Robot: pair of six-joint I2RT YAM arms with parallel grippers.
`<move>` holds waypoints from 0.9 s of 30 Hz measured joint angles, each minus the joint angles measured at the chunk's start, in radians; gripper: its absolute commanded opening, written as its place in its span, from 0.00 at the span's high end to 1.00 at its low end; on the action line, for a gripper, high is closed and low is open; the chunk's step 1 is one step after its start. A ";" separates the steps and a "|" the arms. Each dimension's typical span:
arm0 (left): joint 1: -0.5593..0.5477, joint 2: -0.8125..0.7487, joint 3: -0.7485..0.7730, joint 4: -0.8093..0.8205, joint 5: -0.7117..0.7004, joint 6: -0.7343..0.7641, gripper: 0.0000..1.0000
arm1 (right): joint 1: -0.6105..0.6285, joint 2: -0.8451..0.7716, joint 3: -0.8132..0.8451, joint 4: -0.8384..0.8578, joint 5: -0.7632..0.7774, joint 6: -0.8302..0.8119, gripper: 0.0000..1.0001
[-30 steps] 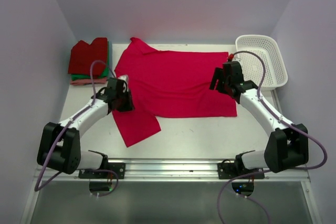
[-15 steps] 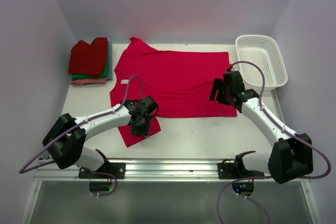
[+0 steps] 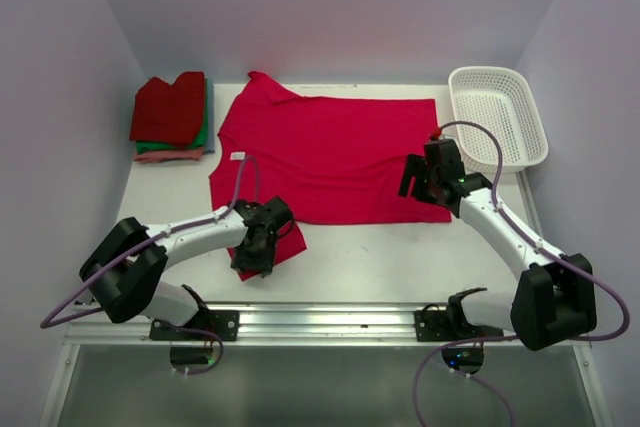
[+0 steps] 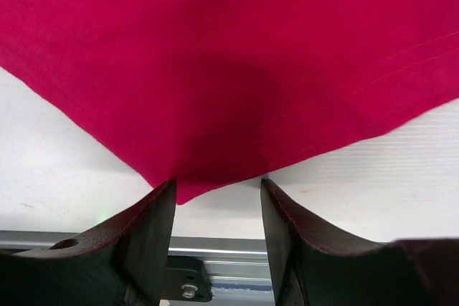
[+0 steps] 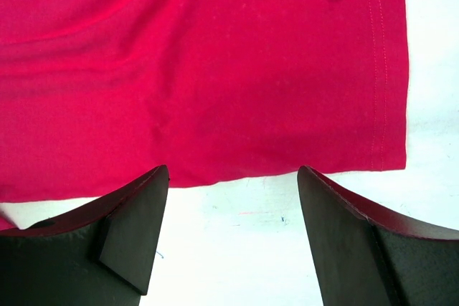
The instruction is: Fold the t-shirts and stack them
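Top view: the crimson shirt (image 3: 340,152) lies flat on the table (image 3: 380,257), its long axis running left to right. The left hand (image 3: 250,255) is over the near-left sleeve and the right hand (image 3: 410,179) is at the near-right hem corner, each nearest its own end. The folded stack (image 3: 170,119) far left and the basket (image 3: 500,112) far right obstruct nothing.

Left wrist: fingers (image 4: 147,238) spread, with the sleeve tip loose between them.

Right wrist: fingers (image 5: 129,227) wide apart, the hem edge just ahead, nothing pinched.
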 measured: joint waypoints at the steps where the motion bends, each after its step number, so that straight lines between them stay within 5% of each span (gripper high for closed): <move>1: 0.001 0.001 -0.009 0.001 0.000 0.000 0.46 | 0.000 0.000 0.000 0.000 0.000 0.000 0.23; 6: 0.013 0.003 -0.019 -0.002 0.010 0.000 0.47 | 0.000 0.000 0.000 -0.002 0.004 0.000 0.24; 9: 0.019 0.008 -0.019 0.002 0.016 0.003 0.61 | 0.000 -0.005 -0.001 -0.004 0.007 0.000 0.25; 10: 0.023 0.011 -0.019 0.005 0.023 0.003 0.73 | 0.000 -0.010 -0.002 -0.005 0.008 0.001 0.26; 17: 0.042 0.030 -0.016 0.002 0.043 0.027 0.92 | 0.000 -0.053 -0.005 -0.011 0.024 0.001 0.29; 18: 0.043 0.030 -0.016 0.001 0.043 0.029 0.90 | 0.000 -0.056 -0.005 -0.011 0.026 0.001 0.29; 21: 0.046 0.029 -0.015 0.001 0.044 0.037 0.61 | 0.000 -0.057 -0.012 -0.012 0.027 0.000 0.29; 22: 0.046 0.026 -0.015 -0.002 0.042 0.039 0.37 | 0.000 -0.057 -0.016 -0.013 0.027 0.001 0.29; 27: 0.047 -0.007 -0.019 -0.008 0.023 0.022 0.09 | 0.000 -0.056 -0.018 -0.022 0.029 0.001 0.29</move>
